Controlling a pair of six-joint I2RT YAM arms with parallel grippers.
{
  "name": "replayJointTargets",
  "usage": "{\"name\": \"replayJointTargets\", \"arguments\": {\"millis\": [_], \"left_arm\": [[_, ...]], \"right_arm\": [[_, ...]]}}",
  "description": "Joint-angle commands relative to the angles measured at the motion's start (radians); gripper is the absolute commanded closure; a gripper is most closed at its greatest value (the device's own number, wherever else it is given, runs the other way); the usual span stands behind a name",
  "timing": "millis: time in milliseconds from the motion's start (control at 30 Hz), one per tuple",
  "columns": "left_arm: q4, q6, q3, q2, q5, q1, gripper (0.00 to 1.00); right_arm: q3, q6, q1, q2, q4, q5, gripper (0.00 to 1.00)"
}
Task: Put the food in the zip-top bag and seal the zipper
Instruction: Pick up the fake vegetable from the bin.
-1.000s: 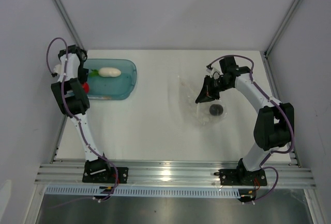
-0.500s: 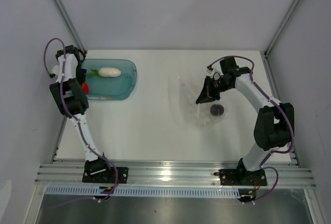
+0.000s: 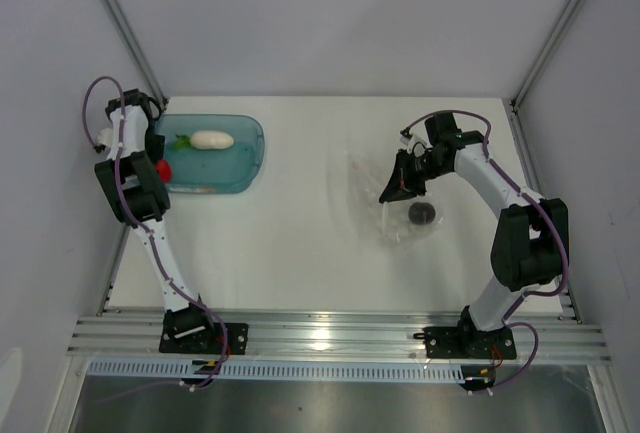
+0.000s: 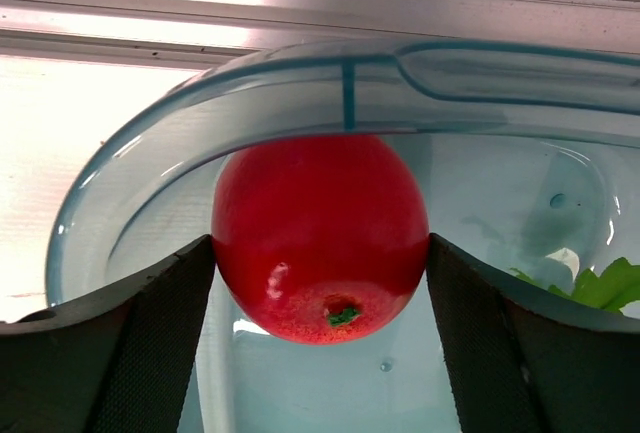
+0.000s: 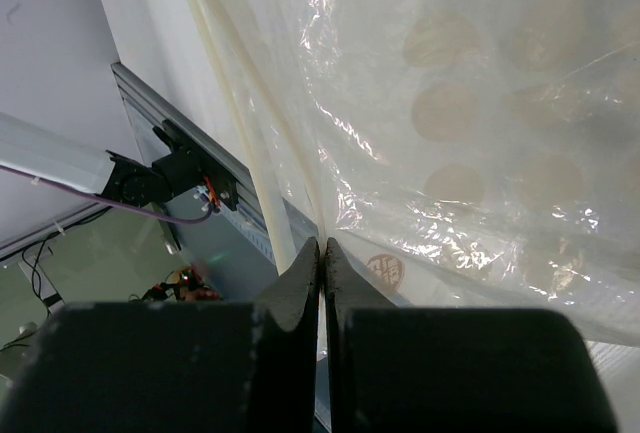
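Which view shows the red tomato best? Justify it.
Left wrist: the tomato fills the frame inside the left gripper, in the teal tray. Top external shows only a red speck beside the left arm; right wrist shows none.

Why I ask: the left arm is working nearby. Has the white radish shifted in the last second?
No. The white radish keeps its spot near the far rim of the teal tray.

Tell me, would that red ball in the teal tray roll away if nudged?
Probably: the red ball is round and glossy, so it may roll or slip. The teal tray wall curving around it should stop it. It looks rigid, likely light plastic.
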Motion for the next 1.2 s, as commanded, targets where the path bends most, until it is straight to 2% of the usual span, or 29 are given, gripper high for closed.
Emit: {"name": "replayJointTargets", "arguments": {"millis": [0,133,167,233,267,333,367,467,633,900,1167], "left_arm": [[0.027,0.007,0.037,0.007,0.007,0.011,0.16],[0.056,0.038,0.03,0.003,0.011,0.011,0.36],[0.062,0.044,0.028,0.001,0.014,0.011,0.45],[0.071,0.049,0.018,-0.003,0.02,0.009,0.53],[0.078,0.065,0.018,-0.006,0.022,0.011,0.63],[0.119,0.087,-0.008,-0.016,0.031,0.009,0.75],[0.133,0.099,-0.015,-0.031,0.039,0.011,0.84],[0.176,0.13,-0.051,-0.058,0.053,0.009,0.99],[0.19,0.197,-0.09,-0.111,0.068,0.006,1.0],[0.373,0.328,-0.324,-0.299,0.086,-0.032,0.99],[0.573,0.383,-0.527,-0.477,0.218,-0.052,0.99]], "right_arm": [[-0.008,-0.001,-0.004,-0.046,-0.007,0.004,1.0],[-0.006,0.005,-0.004,-0.044,-0.004,0.003,1.0],[-0.006,0.007,-0.004,-0.044,-0.001,0.001,1.0],[-0.005,0.01,-0.004,-0.043,0.001,0.001,1.0],[-0.003,0.01,-0.003,-0.041,-0.001,0.001,1.0],[-0.008,0.012,-0.003,-0.046,-0.002,0.004,1.0],[-0.011,0.012,-0.001,-0.047,0.001,0.006,1.0],[-0.011,0.015,-0.003,-0.052,0.002,0.009,1.0],[0.003,0.018,-0.004,-0.055,0.008,0.009,1.0],[0.021,0.022,-0.006,-0.066,0.028,-0.005,1.0],[0.012,0.041,-0.001,-0.087,0.042,-0.013,1.0]]}}
